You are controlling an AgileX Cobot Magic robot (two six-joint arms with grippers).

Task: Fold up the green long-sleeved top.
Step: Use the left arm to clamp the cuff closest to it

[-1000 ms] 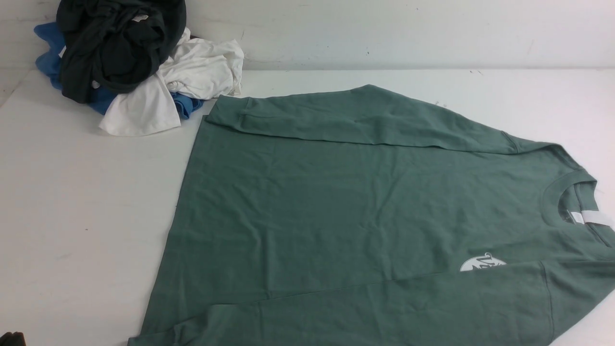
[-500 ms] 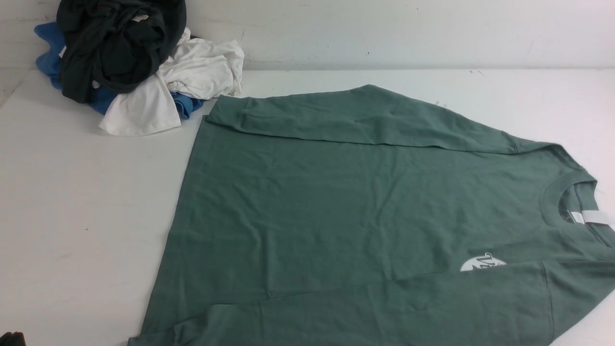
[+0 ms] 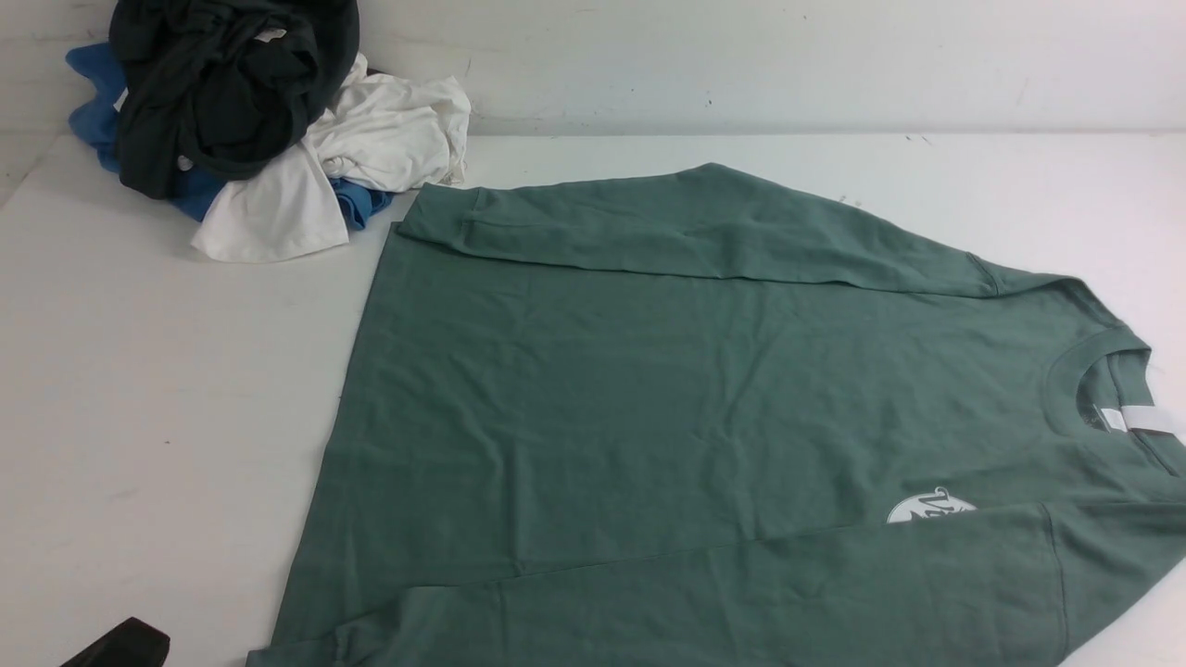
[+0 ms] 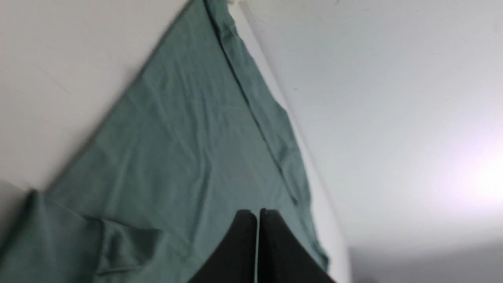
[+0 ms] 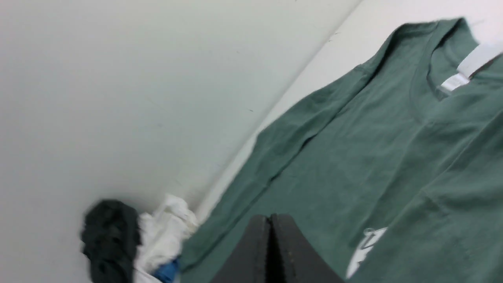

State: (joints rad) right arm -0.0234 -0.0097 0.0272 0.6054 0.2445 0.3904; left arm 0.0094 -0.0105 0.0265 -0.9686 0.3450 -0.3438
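Note:
The green long-sleeved top lies flat on the white table, neck to the right, with its white neck label and round chest logo showing. Both sleeves lie folded in over the body, one along the far edge and one along the near edge. My left gripper pokes in at the bottom left corner, off the cloth near the hem. In the left wrist view it is shut and empty above the top. My right gripper, also shut and empty, hovers over the top; the front view does not show it.
A heap of other clothes sits at the back left by the wall: a blackish garment, a white one and a blue one. The heap nearly touches the top's far hem corner.
My left gripper has risen further into the front view's bottom left corner. The top and the heap of clothes have not moved.

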